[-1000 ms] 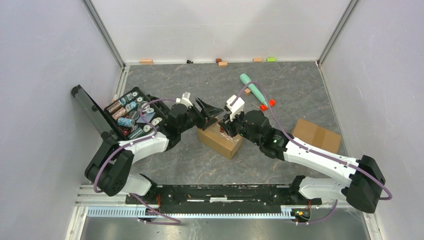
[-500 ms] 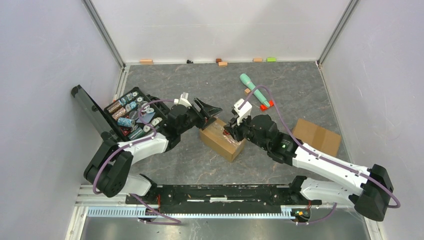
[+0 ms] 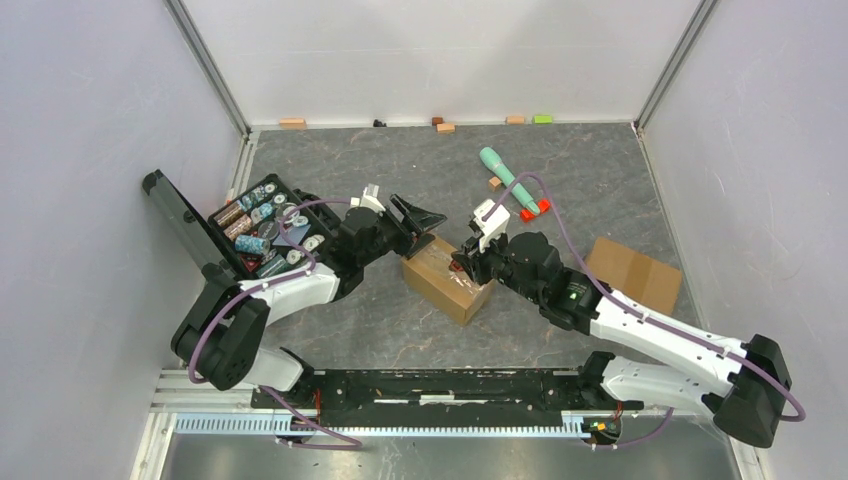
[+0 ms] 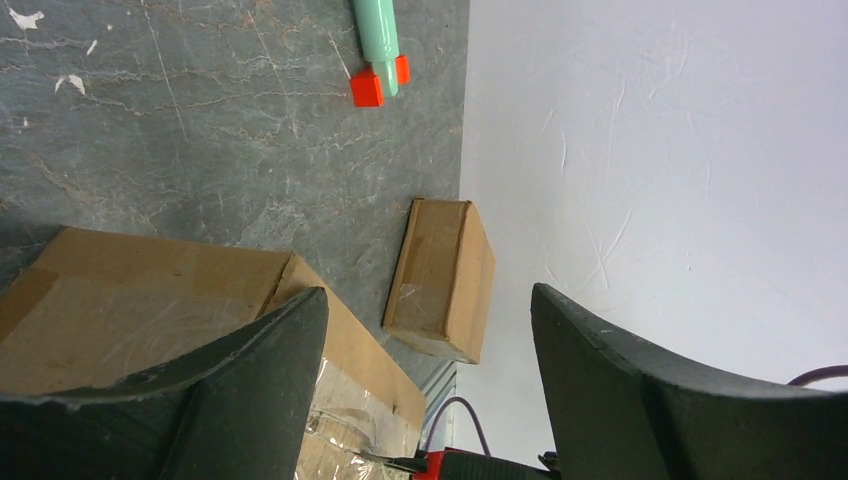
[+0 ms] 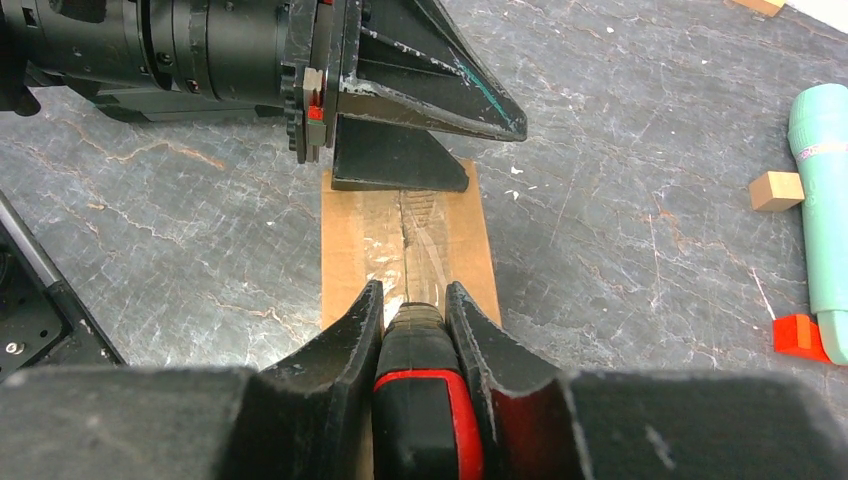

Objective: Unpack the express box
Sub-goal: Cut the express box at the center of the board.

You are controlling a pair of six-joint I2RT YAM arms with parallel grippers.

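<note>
The express box [image 3: 445,283] is a taped brown carton lying in the middle of the table. In the right wrist view its clear tape seam runs down the middle of the box [image 5: 405,240]. My right gripper [image 5: 413,295] is shut on a red and black utility knife [image 5: 425,400], whose tip sits on the seam at the box's near end. My left gripper [image 3: 425,225] is open at the far end. One of its fingers [image 5: 400,165] rests against the box top; the other hangs above it. Nothing is between the left fingers [image 4: 270,360].
A second, smaller carton [image 3: 632,270] lies at the right. A teal pen-like tool [image 3: 505,175] with red blocks [image 3: 535,210] lies behind the box. An open black case of poker chips stands at the left. Small blocks [image 3: 445,127] line the back wall.
My right gripper has drawn back to the right along the box top with the knife. The left gripper has barely moved.
</note>
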